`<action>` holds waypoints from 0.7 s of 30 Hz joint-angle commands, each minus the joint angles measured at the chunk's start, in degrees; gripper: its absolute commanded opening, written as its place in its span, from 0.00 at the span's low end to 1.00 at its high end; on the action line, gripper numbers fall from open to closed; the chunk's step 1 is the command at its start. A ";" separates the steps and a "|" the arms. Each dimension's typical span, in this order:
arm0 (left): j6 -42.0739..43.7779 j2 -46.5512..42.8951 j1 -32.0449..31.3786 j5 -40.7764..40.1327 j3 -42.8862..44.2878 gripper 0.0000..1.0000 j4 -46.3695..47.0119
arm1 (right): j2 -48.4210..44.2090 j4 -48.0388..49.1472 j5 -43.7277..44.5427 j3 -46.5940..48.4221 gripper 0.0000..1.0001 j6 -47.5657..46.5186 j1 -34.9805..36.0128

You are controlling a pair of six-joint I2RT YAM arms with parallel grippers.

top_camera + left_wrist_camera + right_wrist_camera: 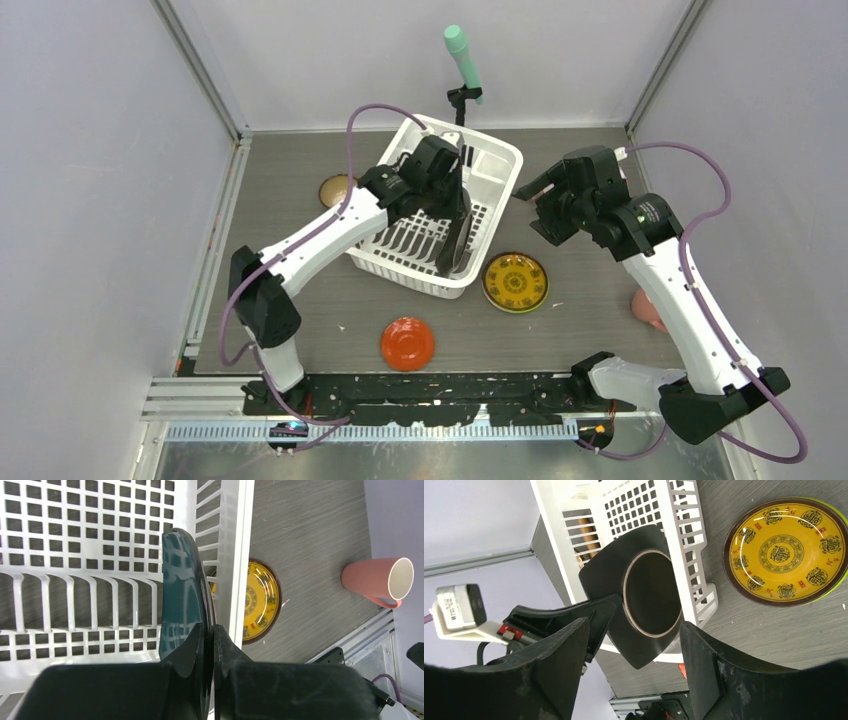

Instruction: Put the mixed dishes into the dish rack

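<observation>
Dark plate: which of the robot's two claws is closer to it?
Left. The left gripper grips the dark plate by its rim over the rack; the right gripper hangs open beside the rack, apart.

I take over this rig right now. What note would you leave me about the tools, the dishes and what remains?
Left tool: shut on the dark teal plate, held on edge inside the dish rack by its right wall.
Right tool: open, empty, right of the rack.
On the table: yellow plate right of the rack, red-orange dish near the front, brown bowl left of the rack, pink mug upright at the right edge.
Done: no dish visibly released yet.
Left: release the teal plate, then load the rest.
</observation>
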 commanded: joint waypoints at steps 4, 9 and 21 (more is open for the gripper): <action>-2.90 2.44 0.01 5.38 5.21 0.00 5.86 | -1.82 0.05 1.65 -0.08 0.72 -1.66 -0.45; -1.27 5.26 -1.20 3.85 7.08 0.12 5.33 | -2.17 0.05 1.68 -0.66 0.72 -2.07 -0.56; -5.80 5.57 -1.19 11.73 8.35 0.84 4.49 | -4.28 -0.30 5.41 -3.45 0.82 -3.88 -0.76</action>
